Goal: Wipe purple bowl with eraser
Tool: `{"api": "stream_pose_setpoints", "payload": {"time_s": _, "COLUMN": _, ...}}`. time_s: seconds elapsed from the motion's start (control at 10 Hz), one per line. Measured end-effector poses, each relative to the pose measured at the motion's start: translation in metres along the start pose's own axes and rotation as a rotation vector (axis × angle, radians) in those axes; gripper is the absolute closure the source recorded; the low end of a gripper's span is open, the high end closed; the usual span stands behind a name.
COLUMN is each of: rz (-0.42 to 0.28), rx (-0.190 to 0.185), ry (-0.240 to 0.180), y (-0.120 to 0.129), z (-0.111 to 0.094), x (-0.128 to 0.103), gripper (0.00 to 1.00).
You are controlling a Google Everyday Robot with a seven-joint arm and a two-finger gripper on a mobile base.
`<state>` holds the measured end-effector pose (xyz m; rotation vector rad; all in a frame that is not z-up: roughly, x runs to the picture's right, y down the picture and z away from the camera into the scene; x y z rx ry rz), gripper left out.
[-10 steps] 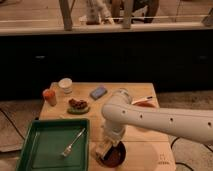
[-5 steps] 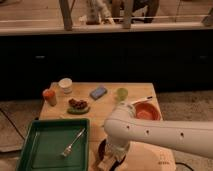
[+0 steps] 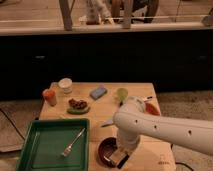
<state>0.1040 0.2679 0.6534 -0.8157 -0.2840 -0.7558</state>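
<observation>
At the counter's (image 3: 100,107) front edge, the gripper (image 3: 119,157) is over the glossy dark purple bowl (image 3: 105,151), apparently clamped on the small pale rectangular eraser (image 3: 118,159), holding it above for wiping.

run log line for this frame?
gripper over purple bowl | eraser at gripper tip, above bowl | table front edge | green tray to its left
</observation>
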Motion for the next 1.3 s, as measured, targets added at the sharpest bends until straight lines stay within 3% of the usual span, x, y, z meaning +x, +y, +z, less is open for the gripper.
{"api": "stream_pose_setpoints", "payload": {"time_s": 0.4, "rz": -0.031, "rx": 0.019, "ry": 0.008, "y": -0.028, "z": -0.003, "x": 0.018, "gripper": 0.95}}
{"api": "stream_pose_setpoints", "payload": {"time_s": 0.8, "rz": -0.179, "rx": 0.051, "ry": -0.028, "y": -0.078, "z": -0.001, "x": -0.021, "gripper": 0.95}}
{"api": "stream_pose_setpoints", "payload": {"time_s": 1.0, "rz": -0.207, "rx": 0.032, "ry": -0.047, "y": -0.071, "z": 0.004, "x": -0.041, "gripper": 0.95}}
{"api": "stream_pose_setpoints", "payload": {"time_s": 1.3, "rz": -0.196, "rx": -0.013, "ry": -0.062, "y": -0.030, "z": 0.010, "x": -0.057, "gripper": 0.95}}
